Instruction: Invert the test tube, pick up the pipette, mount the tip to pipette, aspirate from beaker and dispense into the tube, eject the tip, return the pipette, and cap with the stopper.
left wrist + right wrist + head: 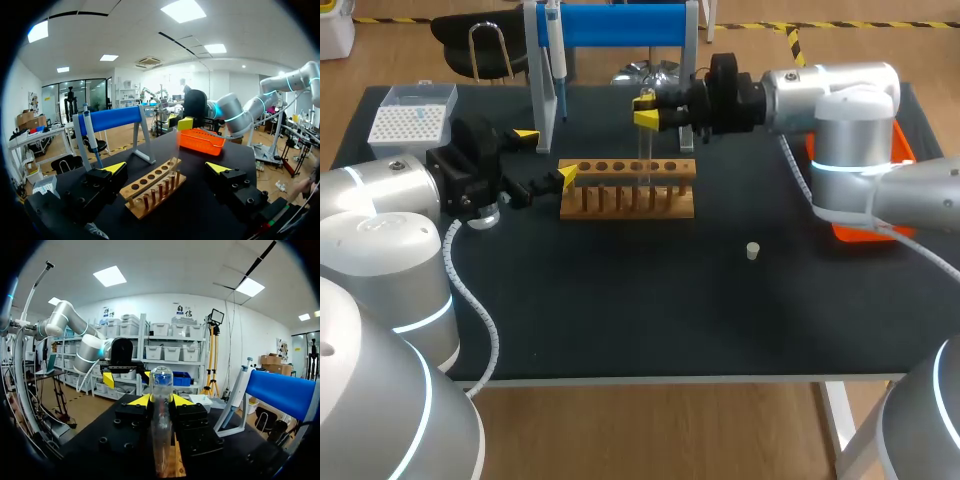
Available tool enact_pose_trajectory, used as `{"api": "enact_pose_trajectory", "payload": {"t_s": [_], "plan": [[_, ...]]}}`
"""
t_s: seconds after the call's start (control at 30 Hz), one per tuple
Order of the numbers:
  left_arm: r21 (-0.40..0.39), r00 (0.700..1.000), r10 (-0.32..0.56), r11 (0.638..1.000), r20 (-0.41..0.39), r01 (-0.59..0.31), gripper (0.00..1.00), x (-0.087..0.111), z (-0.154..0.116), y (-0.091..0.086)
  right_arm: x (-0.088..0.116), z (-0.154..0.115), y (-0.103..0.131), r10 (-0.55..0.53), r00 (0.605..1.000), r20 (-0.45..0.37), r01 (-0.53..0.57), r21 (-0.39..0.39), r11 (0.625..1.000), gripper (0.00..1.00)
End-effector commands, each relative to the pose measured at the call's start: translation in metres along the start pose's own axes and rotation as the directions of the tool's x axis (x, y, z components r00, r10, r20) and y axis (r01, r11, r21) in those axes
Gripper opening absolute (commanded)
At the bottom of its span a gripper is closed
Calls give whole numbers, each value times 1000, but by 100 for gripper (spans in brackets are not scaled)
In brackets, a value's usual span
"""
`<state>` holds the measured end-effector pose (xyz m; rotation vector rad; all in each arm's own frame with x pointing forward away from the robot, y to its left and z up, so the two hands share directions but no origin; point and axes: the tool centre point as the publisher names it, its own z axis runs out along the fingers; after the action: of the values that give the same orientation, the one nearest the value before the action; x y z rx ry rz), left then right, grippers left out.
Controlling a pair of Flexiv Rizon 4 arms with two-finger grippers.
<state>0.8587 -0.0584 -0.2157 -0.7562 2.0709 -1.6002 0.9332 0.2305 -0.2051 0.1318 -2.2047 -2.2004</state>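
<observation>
tip box (415,122): far left corner
left gripper (546,155): fingers wide apart, nothing between them, just left of the rack's left end
pipette (552,60): hangs on blue stand (625,24), far side
wooden rack (628,190): centre
test tube (161,380): upright over the rack, clamped in right gripper (645,110)
stopper (752,251): on the mat, near-right of the rack, well apart

Our right arm (840,100) hides part of the orange tray (904,148); we cannot make out the test tube (161,410)'s lower end.
</observation>
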Motion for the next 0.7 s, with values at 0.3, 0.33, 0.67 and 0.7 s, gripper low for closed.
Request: {"api": "enact_pose_trajectory", "payload": {"t_s": [0.3,0.33,0.67,0.7], "plan": [[10,1000,1,1000,-1,-1,100,0,-1,2,27,-15,9,1,1000,28,-1,7,1000,0],[10,1000,1,1000,-1,-1,100,0,-1,2,28,-15,9,1,1000,28,-1,7,1000,0],[10,1000,1,1000,-1,-1,100,0,-1,2,43,-18,10,6,999,33,-6,10,1000,0],[10,1000,1,1000,-1,-1,100,0,-1,2,43,-18,10,6,999,33,-6,10,1000,0]]}}
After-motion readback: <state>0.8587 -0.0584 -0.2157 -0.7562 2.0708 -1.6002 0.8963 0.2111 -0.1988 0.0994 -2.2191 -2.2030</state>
